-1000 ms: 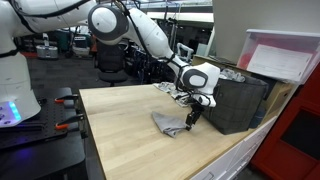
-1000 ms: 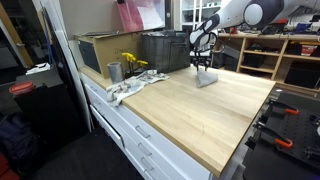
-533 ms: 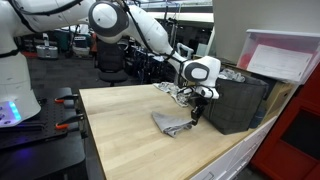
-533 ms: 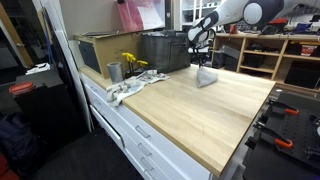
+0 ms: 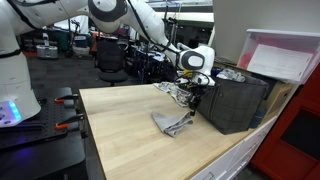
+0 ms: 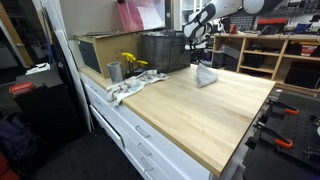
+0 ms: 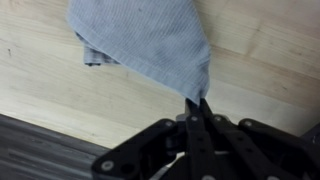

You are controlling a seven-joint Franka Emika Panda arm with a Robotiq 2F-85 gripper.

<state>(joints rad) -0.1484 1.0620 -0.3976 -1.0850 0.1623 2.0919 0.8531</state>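
Wrist view: claw (image 7: 197,103) pinched shut on one corner of grey cloth (image 7: 145,40), fabric fanning away from the fingertips over pale wooden worktop (image 7: 60,90). In both exterior views: claw pointing straight down, gripped corner raised, rest of cloth draped in a tent shape and resting on the wood. Just beside the cloth in an exterior view, dark crate (image 5: 236,102). Well apart from it, near the worktop's edge, metal cup (image 6: 114,72) and white rag (image 6: 128,90).
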